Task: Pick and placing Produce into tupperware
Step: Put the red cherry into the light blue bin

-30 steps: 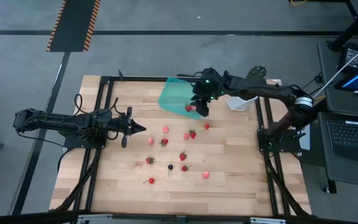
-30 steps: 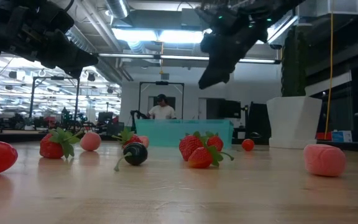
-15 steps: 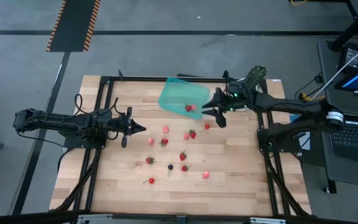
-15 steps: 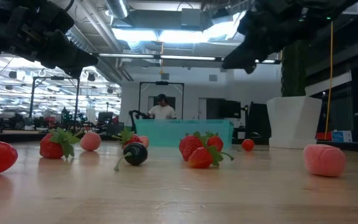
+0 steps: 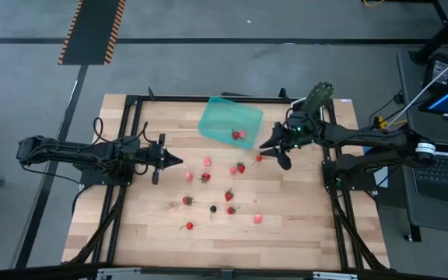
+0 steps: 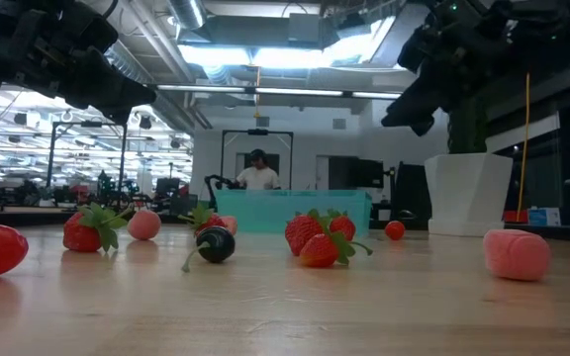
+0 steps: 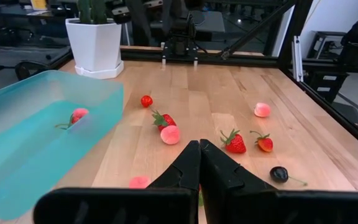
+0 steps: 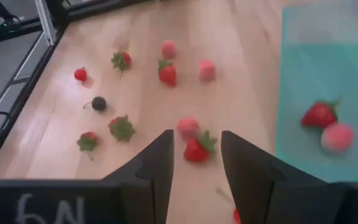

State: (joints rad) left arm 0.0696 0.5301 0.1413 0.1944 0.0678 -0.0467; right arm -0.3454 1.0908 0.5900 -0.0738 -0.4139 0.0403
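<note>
risk for me now is crowding — my right gripper hangs part-open, empty, above berries lying touching beside the container; it may nudge one away.

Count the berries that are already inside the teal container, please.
2: a red strawberry and a pale pink berry, side by side in the tupperware. None seem hidden; its floor is fully visible from above.

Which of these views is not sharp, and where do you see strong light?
Right wrist view: the red strawberries and the translucent teal plastic container look soft. Low view: bright ceiling lights glare, and the right gripper shows as a dark silhouette.
</note>
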